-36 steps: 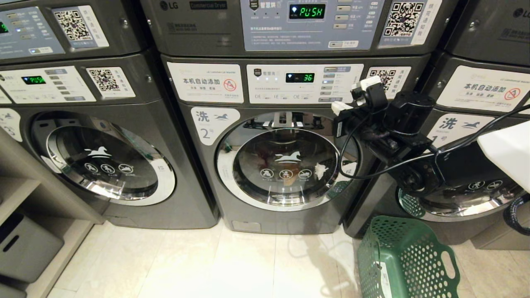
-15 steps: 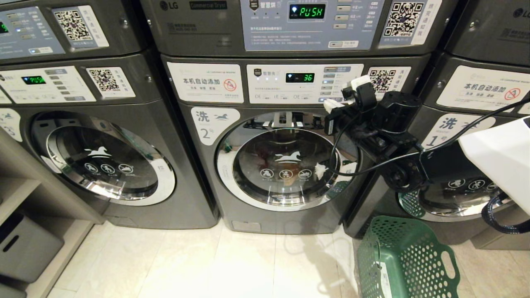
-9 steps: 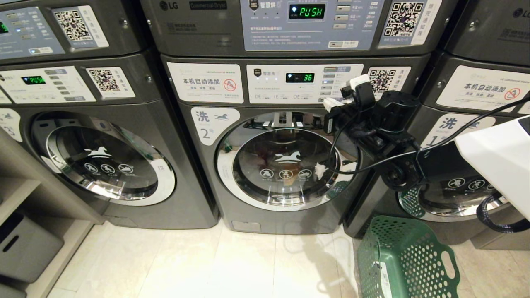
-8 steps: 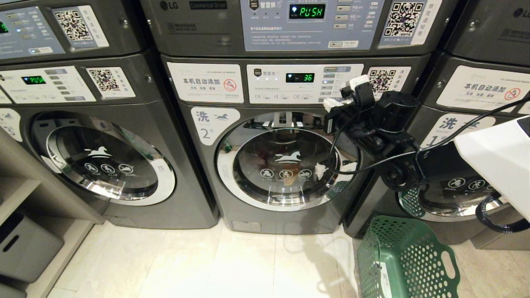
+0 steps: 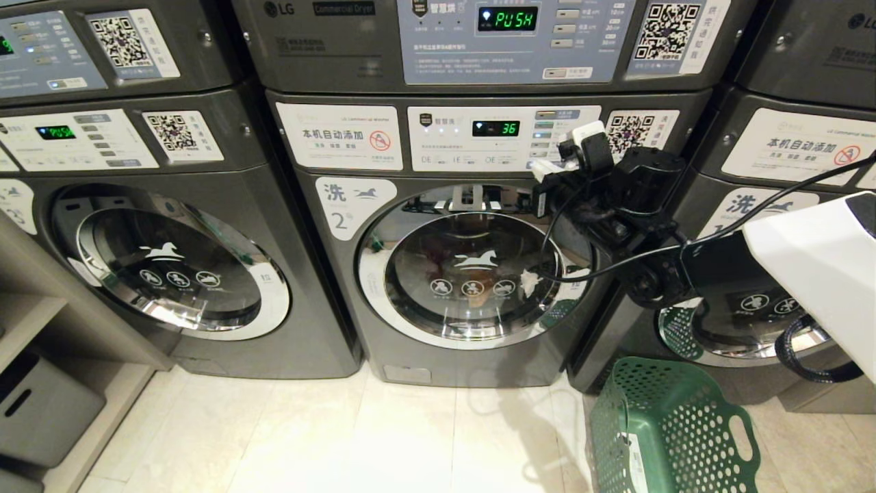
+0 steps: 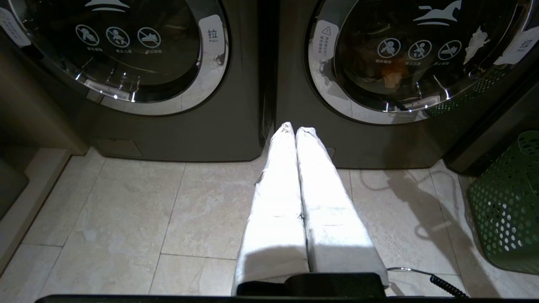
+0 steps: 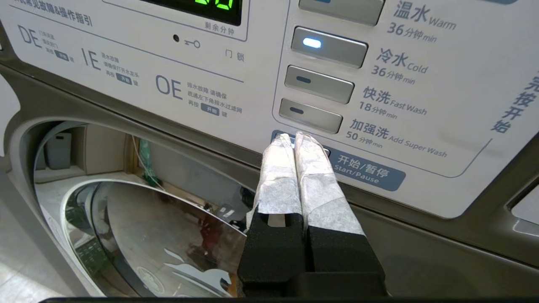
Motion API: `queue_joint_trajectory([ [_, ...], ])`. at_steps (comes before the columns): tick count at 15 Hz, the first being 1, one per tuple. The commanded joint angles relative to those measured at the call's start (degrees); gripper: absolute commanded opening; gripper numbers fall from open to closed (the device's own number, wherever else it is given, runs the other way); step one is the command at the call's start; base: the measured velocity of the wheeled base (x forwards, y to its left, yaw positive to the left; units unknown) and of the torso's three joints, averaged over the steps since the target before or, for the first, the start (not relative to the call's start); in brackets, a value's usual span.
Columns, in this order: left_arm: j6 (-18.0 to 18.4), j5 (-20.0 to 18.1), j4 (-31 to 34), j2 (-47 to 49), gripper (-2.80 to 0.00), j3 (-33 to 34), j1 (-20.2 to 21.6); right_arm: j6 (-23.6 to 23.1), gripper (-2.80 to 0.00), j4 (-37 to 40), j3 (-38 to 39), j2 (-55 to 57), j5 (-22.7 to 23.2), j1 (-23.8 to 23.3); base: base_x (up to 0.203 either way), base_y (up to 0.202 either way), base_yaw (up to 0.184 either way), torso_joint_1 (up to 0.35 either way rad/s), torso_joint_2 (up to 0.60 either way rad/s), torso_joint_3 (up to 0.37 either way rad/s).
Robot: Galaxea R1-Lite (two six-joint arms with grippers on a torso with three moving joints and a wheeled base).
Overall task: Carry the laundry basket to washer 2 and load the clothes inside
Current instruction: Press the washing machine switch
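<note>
Washer 2 [image 5: 472, 274] stands in the middle with its round glass door closed. Behind the glass, orange and reddish clothes [image 6: 391, 78] show dimly. My right gripper [image 5: 549, 166] is shut and empty, raised at the washer's control panel [image 7: 202, 80]. Its taped fingertips [image 7: 309, 145] sit on the left end of the blue Start/Pause button [image 7: 370, 172]. The green laundry basket [image 5: 674, 431] stands on the floor at the lower right and looks empty. My left gripper [image 6: 294, 128] is shut, hanging low over the tiles before the gap between two washers.
A twin washer [image 5: 178, 267] stands on the left, and washer 1 [image 5: 753, 308] on the right behind my right arm. Dryers [image 5: 506, 41] are stacked above. A grey shelf with a bin [image 5: 41, 404] is at the far left. Pale floor tiles [image 5: 383, 438] lie in front.
My right arm has crept left and slightly up, bringing the shut gripper closer to the control panel. The basket, door and left gripper have not moved.
</note>
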Motion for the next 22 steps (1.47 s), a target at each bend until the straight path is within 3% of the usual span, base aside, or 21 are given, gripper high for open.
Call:
queue_joint_trajectory([
  [1,0.00,0.01,-0.02,-0.11,-2.80,0.00,0.00,-0.11,-2.80,-0.33,-0.11,0.31,-0.06,0.01,0.000,0.000,0.000,0.000,0.00,0.000],
  [4,-0.01,0.01,-0.02,-0.11,-2.80,0.00,0.00,-0.37,-2.80,-0.33,0.03,0.08,-0.21,-0.30,0.000,0.000,0.000,0.000,0.00,0.000],
  [7,0.00,0.01,-0.02,-0.11,-2.80,0.00,0.00,-0.37,-2.80,-0.41,0.33,-0.47,-3.12,-1.13,0.000,0.000,0.000,0.000,0.00,0.000],
  [22,0.00,0.01,-0.02,-0.11,-2.80,0.00,0.00,-0.37,-2.80,-0.59,2.62,-1.48,-2.43,0.28,0.000,0.000,0.000,0.000,0.00,0.000],
])
